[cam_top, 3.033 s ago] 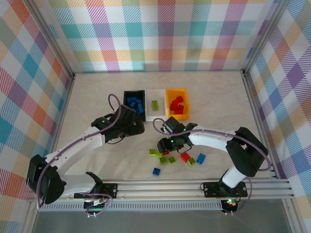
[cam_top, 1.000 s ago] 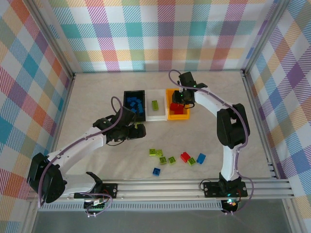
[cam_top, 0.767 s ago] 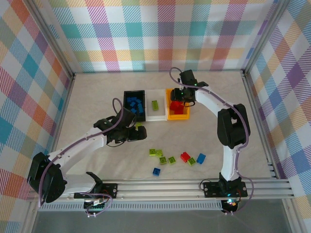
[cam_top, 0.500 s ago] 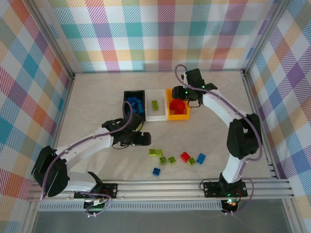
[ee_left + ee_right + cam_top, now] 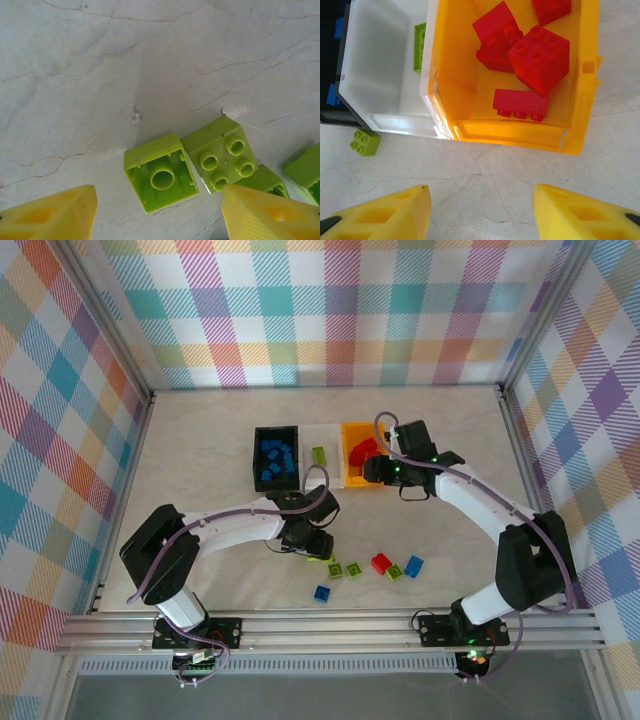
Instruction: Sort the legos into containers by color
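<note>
- Legos in lime, red and blue lie loose on the table, toward the arm bases from the orange bin.
- We see red bricks inside the orange bin, and the white bin joined to it holds a lime one.
- We find the left gripper released, with an upturned lime brick lying untouched between its fingers.
- The right gripper hangs released and empty just before the orange bin.

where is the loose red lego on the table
In the top view, the red lego lies right of centre near the front rail, between the left green lego and the right green lego, with a blue lego beyond that.
</note>
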`<state>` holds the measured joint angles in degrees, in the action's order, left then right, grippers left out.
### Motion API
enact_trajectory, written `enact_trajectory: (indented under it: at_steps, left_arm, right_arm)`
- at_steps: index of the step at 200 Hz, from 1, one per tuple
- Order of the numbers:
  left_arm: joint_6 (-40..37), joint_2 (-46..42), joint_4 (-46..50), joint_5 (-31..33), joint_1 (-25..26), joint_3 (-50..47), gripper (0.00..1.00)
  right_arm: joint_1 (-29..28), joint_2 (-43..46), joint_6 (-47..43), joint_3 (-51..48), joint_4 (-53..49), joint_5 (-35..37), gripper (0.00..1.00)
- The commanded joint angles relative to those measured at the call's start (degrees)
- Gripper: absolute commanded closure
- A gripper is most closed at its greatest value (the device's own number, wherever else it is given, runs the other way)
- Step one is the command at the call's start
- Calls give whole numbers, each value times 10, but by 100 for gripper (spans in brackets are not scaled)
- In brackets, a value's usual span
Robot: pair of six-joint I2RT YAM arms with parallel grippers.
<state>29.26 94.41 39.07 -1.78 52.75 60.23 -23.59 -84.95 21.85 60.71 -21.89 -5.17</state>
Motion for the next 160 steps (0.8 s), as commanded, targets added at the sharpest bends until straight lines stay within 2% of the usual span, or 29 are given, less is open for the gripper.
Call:
enact_trajectory:
  at_steps: [1,36,71,125,160]
  left_arm:
    - [-11,-2,40,-4,20,15,28]
    - [0,-20,58,-3,43,-15,25]
    - [7,-3,36,1,44,-37,30]
    - [-19,60,27,11,25,21,37]
    - [-34,85,31,21,-9,43,39]
  right_arm:
    - [0,25,5,-6,19,6,43]
    - [1,17,14,-14,33,1,43]
    - [2,15,16,-16,34,0,43]
    - [5,32,12,-18,25,3,43]
    - [11,37,11,-24,28,2,43]
